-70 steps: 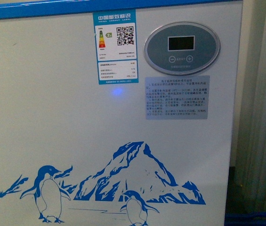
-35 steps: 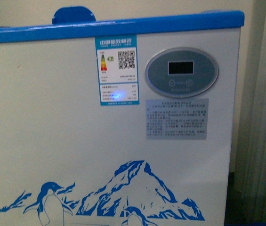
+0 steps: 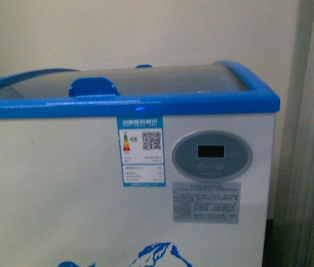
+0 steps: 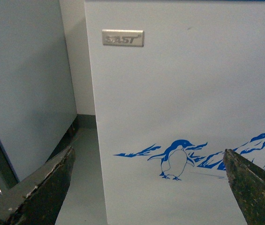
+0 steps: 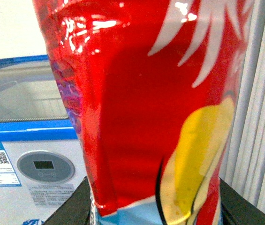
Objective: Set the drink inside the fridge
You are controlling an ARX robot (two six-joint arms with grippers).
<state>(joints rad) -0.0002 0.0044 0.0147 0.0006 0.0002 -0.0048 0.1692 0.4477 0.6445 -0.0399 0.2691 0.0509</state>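
The right gripper is clamping the drink, with its dark fingers showing on either side of the red label. It is holding the bottle in front of the fridge, near the corner with the grey display and about level with the blue rim. The left gripper is hanging wide open and empty before the fridge's front wall, low down by the penguin decal.

The main risk is coming from the glass lid. It is looking shut across the top of the fridge, so a bottle going straight over would be knocking on the glass or catching the rim. The free left gripper is probably needing to rise and push the blue handle first, and in rising so close to the wall it could be scraping it. The glossy label may also be letting the drink slip in the grip.

The front view is showing the lid and handle, but no arm and no drink. The right wrist view is showing the bottle close up, though the bottle is hiding much of the fridge behind it. The left wrist view is showing the nameplate and the gap beside the fridge
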